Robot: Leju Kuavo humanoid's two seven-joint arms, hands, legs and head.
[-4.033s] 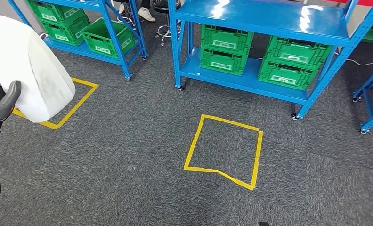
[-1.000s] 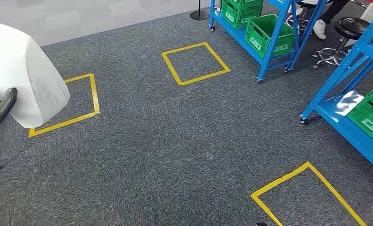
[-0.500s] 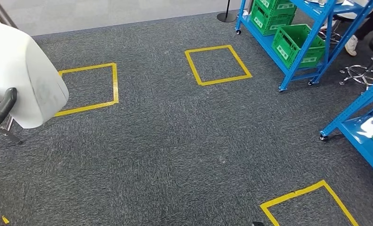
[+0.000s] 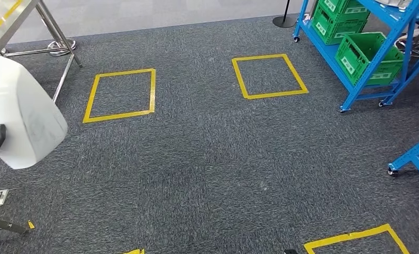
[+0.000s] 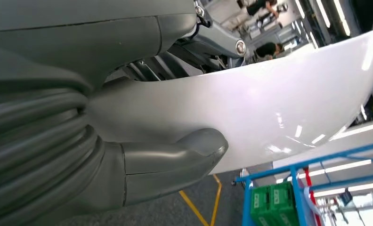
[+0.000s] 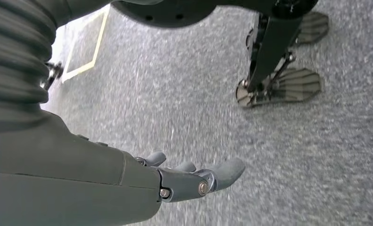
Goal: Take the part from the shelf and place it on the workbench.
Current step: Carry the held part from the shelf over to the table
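Left hand (image 5: 142, 174) grips the white part (image 4: 19, 116), with the thumb pressed flat against its glossy curved face in the left wrist view; I read that as a firm hold, though the other fingers are hidden behind the shell. From the head view the part rides high at the left side, off the floor, with the dark thumb tip just at its lower edge. My right hand (image 6: 194, 176) hangs over the grey carpet (image 4: 207, 159), holding nothing, fingers slightly apart.

I judge the pick from the shelf done and the carry in hand. A steel-legged workbench (image 4: 6, 16) shows at the upper left corner, its legs standing just beyond the nearer yellow floor square (image 4: 93, 100). The blue shelf (image 4: 355, 63) with green crates (image 4: 366, 55) stands well apart at the right.

Next I need to face the bench fully, close up to it, and bring the part over the top before lowering it. The bench top is mostly out of frame, so I cannot tell what lies on it. The part is broad and smooth, so I'd watch for slip in the hold while walking.
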